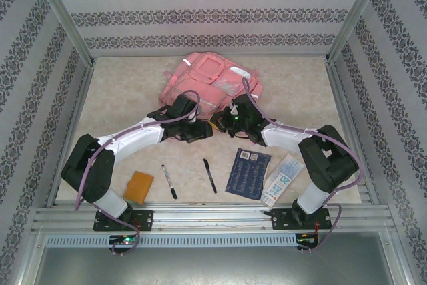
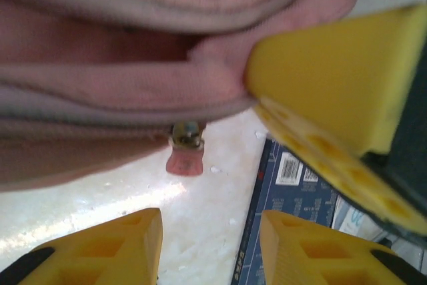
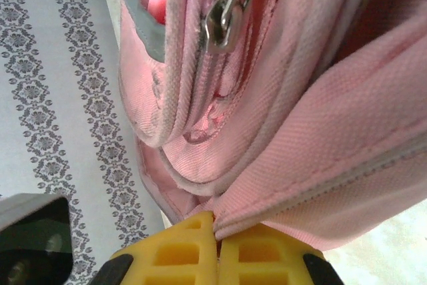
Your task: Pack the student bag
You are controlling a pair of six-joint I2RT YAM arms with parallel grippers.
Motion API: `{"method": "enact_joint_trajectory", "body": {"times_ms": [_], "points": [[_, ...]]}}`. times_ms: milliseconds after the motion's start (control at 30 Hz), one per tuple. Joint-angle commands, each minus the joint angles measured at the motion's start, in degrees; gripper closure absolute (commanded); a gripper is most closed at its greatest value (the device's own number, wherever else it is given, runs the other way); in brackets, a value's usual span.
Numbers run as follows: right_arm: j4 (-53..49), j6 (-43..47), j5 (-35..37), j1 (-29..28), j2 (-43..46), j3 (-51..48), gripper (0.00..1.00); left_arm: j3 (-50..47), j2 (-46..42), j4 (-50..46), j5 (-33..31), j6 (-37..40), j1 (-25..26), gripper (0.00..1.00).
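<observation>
The student bag point(image 1: 210, 79), a large pink backpack, lies at the back middle of the table. My right gripper point(image 1: 231, 122) is at its near edge, and in the right wrist view it point(image 3: 217, 223) is shut on a fold of the bag's pink fabric point(image 3: 300, 165). A metal zipper pull point(image 3: 221, 21) hangs above that. My left gripper point(image 1: 199, 129) is at the bag's near edge too. In its wrist view it point(image 2: 210, 226) stands open with nothing between its fingers. It sits just below a small pink zipper tab point(image 2: 185, 159) that hangs from the bag's seam point(image 2: 100, 85).
On the table in front lie an orange pad point(image 1: 139, 186), a black pen, a white pen with a black cap, a dark blue booklet point(image 1: 248, 173) and a white-and-blue pack point(image 1: 281, 179). The right gripper's yellow finger point(image 2: 333, 78) crowds the left wrist view. Patterned walls close in three sides.
</observation>
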State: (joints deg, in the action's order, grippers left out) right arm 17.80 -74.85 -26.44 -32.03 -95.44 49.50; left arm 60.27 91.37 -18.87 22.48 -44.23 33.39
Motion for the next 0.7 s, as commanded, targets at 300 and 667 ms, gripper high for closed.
{"method": "enact_joint_trajectory", "body": {"times_ms": [300, 667], "points": [[5.93, 0.32, -2.21, -1.06, 2.0, 0.41, 1.0, 4.48, 5.27, -1.69, -10.03, 1.51, 1.33, 0.62], [3.69, 3.09, -1.69, 0.15, 4.21, -1.12, 1.0, 4.41, 3.71, -1.69, -10.52, 5.64, 1.34, 0.92]]}}
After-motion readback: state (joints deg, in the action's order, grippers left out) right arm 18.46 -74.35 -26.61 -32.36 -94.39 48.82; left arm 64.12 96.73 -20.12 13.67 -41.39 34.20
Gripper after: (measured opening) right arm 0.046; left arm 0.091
